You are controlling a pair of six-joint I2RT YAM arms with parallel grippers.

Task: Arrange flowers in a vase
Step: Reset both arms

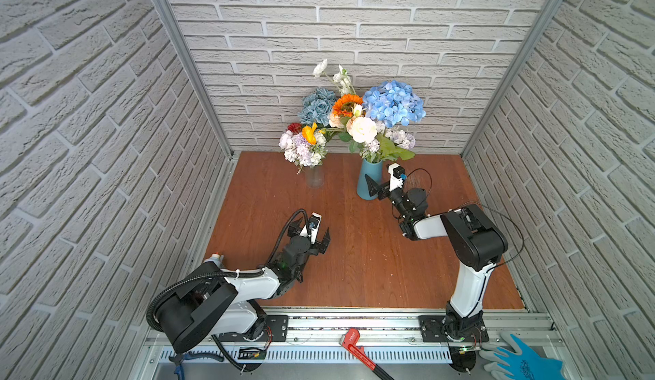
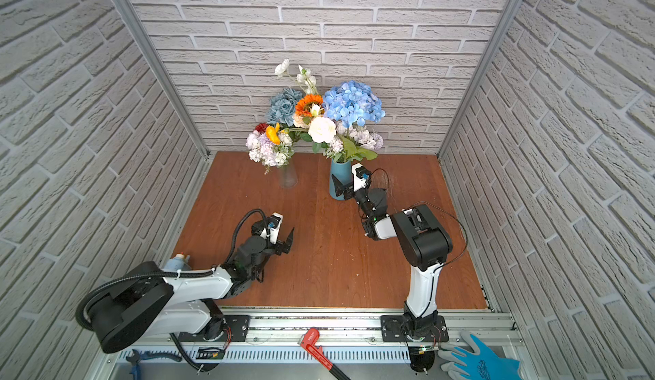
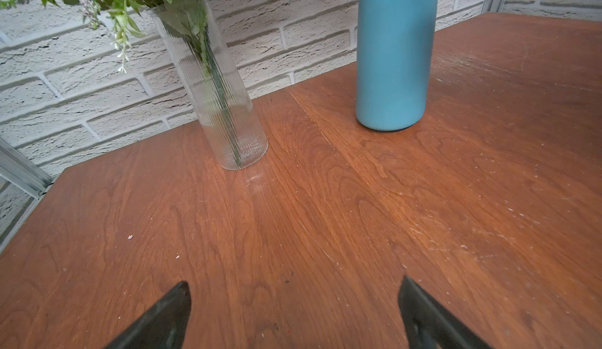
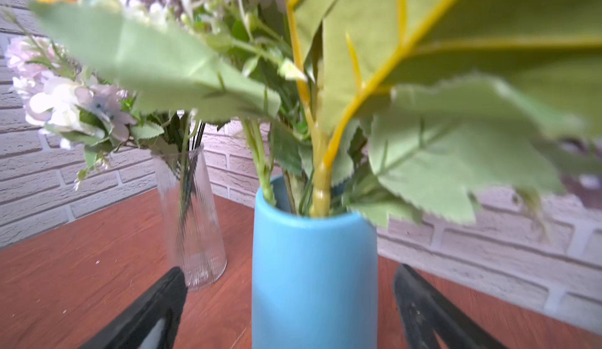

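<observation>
Right hand [image 4: 290,277] is spread wide on both sides of the blue vase [image 1: 368,179], gripping nothing. Left hand [image 1: 312,231] is also spread, above the table [image 1: 354,261]. The flowers [image 1: 361,126] stand in the blue vase and the glass vase [image 1: 314,178].

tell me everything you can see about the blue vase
The blue vase is a tall, matte cylinder, round-edged at the base, ceramic by its look. It stands upright on the wooden table near the back wall, flowers and broad leaves rising from its mouth. The open right gripper flanks it with gaps on both sides. A clear glass vase stands apart beside it.
</observation>
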